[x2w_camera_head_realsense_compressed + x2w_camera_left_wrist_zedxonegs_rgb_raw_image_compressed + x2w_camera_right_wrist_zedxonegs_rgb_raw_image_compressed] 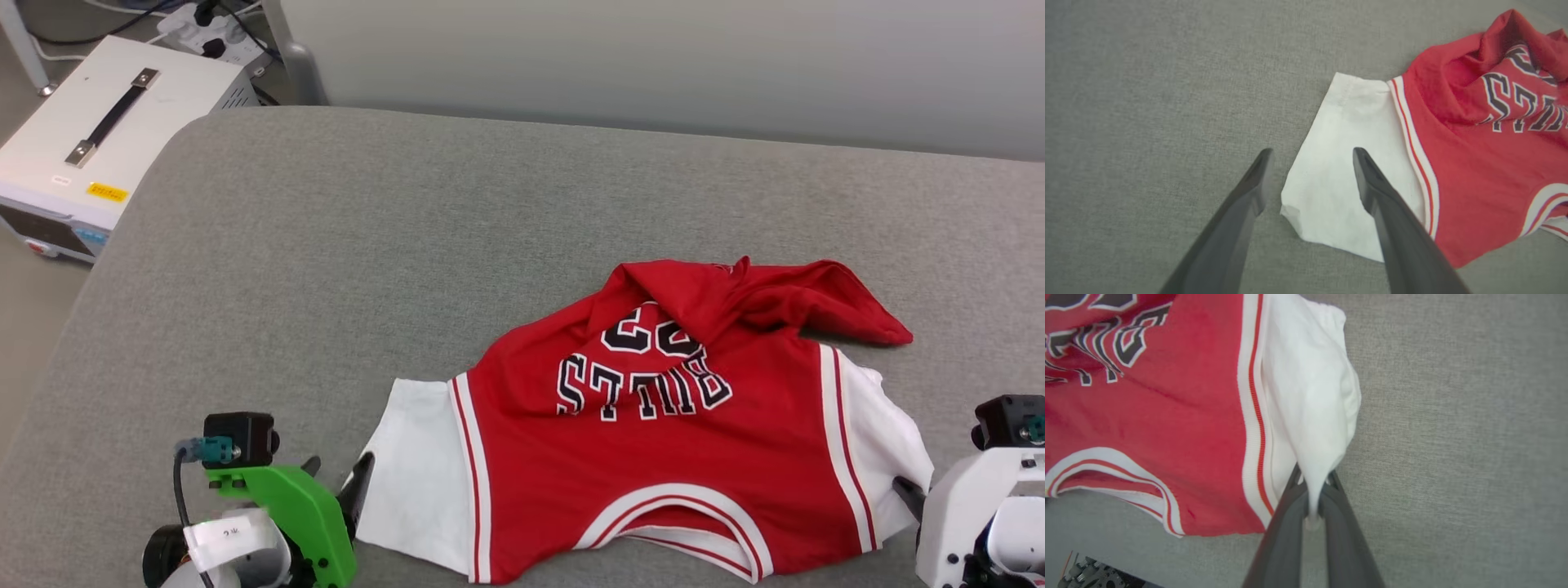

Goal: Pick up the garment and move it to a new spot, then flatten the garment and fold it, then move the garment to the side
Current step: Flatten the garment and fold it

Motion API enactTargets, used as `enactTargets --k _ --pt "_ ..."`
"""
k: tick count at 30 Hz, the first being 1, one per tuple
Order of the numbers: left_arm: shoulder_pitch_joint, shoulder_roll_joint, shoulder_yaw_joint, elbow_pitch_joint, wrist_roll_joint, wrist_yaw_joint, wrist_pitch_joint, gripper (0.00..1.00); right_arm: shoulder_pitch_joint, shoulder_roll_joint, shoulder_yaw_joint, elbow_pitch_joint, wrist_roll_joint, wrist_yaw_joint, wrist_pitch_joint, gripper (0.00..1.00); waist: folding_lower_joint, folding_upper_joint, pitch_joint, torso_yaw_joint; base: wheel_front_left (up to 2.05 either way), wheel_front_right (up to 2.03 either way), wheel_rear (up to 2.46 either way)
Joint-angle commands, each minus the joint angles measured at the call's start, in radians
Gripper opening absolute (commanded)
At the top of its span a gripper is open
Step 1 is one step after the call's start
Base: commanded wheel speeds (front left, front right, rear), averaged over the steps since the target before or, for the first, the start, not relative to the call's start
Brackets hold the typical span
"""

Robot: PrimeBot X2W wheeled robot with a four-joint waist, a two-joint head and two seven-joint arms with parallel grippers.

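On a grey fabric-covered surface (343, 245), a red basketball jersey (653, 457) lies front up towards the robot's right, its neckline nearest the robot and its black, white-outlined "BULLS" lettering (645, 384) and number 23 reading upside down in the head view. The far hem is rumpled and folded over on itself, one red corner trailing out to the right. The right claw (1314, 477) is clamped on the white right sleeve (1310, 396), the cloth drawn into a narrow pinch between the two dark fingers and pulled taut from the striped trim. At the other side, the left claw (1312, 152) stands with its fingers wide apart astride the outer edge of the flat white left sleeve (1339, 134): one finger is over the bare grey fabric just beside the sleeve, the other over the white cloth; the tips are held above the surface. Beyond the surface's rounded far-left corner, a white box with a black carrying handle (90, 139) sits on the floor near a power strip (204, 28) and its cables.
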Motion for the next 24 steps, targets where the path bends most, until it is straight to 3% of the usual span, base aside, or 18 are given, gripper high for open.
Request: enactTargets --k 1,5,11,21,22,24 --pt "0.013 0.02 -0.004 -0.009 -0.026 0.003 0.058 1.0 0.023 0.014 -0.014 -0.019 -0.008 -0.001 0.008 0.0 0.0 0.0 -0.015 -0.035 0.0 0.0 0.0" --pt "0.033 0.062 -0.021 -0.026 -0.079 0.007 0.204 1.0 0.066 0.049 -0.037 -0.065 -0.019 -0.001 0.021 0.0 0.0 0.0 -0.01 -0.079 0.0 0.0 0.0" --pt "0.039 0.095 -0.051 0.007 -0.088 0.023 0.306 1.0 0.094 0.082 -0.048 -0.1 -0.017 -0.001 0.023 0.0 0.0 0.0 0.014 -0.128 0.0 0.0 0.0" --pt "-0.035 0.051 -0.15 0.101 -0.063 -0.027 0.38 1.0 0.104 0.104 -0.062 -0.117 -0.008 -0.001 0.017 0.0 0.0 0.0 0.065 -0.152 0.0 0.0 0.0" --pt "-0.043 0.044 -0.163 0.115 -0.058 -0.037 0.383 0.72 0.102 0.106 -0.062 -0.118 -0.008 -0.001 0.017 0.0 0.0 0.0 0.069 -0.153 0.0 0.0 0.0" --pt "-0.055 0.028 -0.181 0.136 -0.054 -0.056 0.382 0.28 0.1 0.108 -0.064 -0.12 -0.009 -0.001 0.017 0.0 0.0 0.0 0.075 -0.153 0.0 0.0 0.0"
